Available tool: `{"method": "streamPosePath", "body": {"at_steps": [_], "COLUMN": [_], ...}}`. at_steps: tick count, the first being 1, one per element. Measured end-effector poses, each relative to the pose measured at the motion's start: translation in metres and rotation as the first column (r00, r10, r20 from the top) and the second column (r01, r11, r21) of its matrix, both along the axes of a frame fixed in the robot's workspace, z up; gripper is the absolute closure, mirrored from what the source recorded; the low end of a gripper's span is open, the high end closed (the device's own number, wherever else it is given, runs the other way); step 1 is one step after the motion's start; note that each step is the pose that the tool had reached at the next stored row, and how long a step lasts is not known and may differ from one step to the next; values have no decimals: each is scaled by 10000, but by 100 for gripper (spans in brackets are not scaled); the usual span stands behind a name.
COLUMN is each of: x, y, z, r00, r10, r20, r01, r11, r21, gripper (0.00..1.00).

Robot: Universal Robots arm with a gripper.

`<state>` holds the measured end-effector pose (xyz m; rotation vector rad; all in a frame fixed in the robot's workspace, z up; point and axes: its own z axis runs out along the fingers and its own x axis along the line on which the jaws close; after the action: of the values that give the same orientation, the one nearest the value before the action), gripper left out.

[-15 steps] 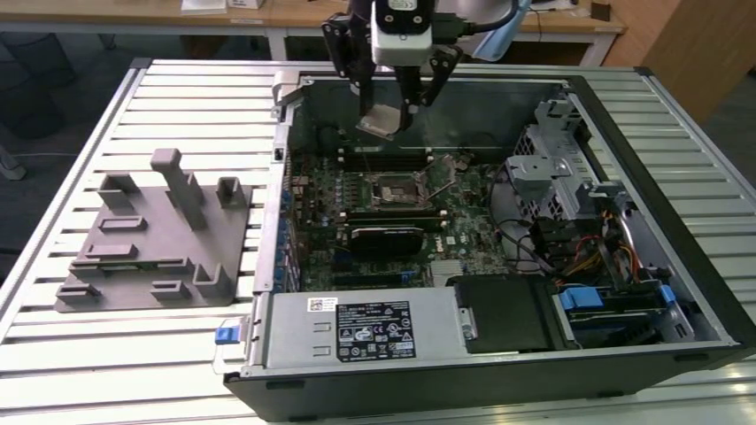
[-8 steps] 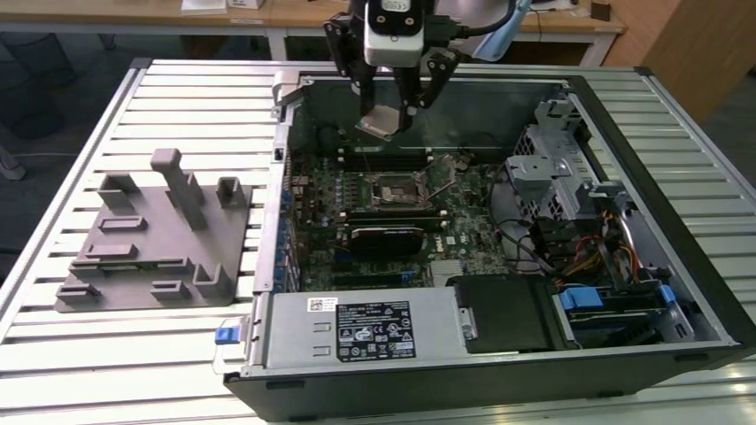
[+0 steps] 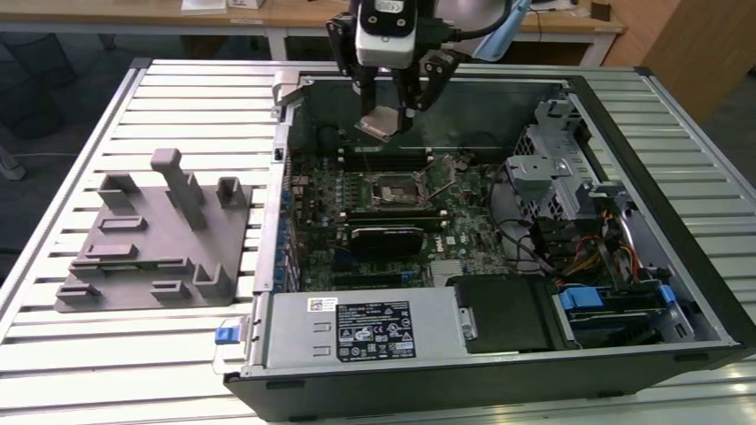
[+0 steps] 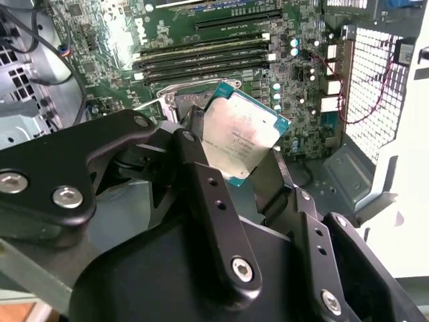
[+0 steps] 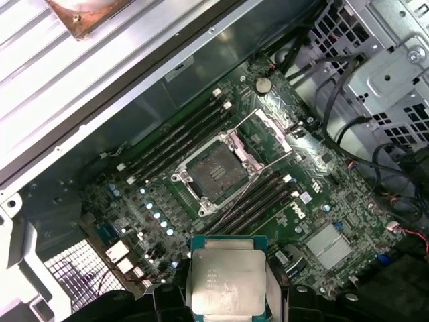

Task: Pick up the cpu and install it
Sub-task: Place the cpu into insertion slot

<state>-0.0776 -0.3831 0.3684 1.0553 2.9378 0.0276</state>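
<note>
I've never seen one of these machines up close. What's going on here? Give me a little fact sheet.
gripper: shut on the cpu, above the open computer case
cpu: held in the air over the motherboard, not yet installed
socket: open and empty
grey fixture: on the slatted table, at the exterior view's left of the case

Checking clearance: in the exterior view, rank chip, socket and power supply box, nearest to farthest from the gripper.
1. Chip: held in the gripper, above the case's far end.
2. Socket: on the board beneath it.
3. Power supply box: at the case's near edge.
</note>
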Motion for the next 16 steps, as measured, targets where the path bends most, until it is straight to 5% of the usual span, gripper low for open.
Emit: {"method": "streamPosePath", "body": {"at_steps": [16], "x": [0], "y": [0], "z": [-18], "r00": [9905], "r10": [-1372], "r20": [0], "r01": [1372], "r11": [9905], "r21": [-5], "gripper": [47]}}
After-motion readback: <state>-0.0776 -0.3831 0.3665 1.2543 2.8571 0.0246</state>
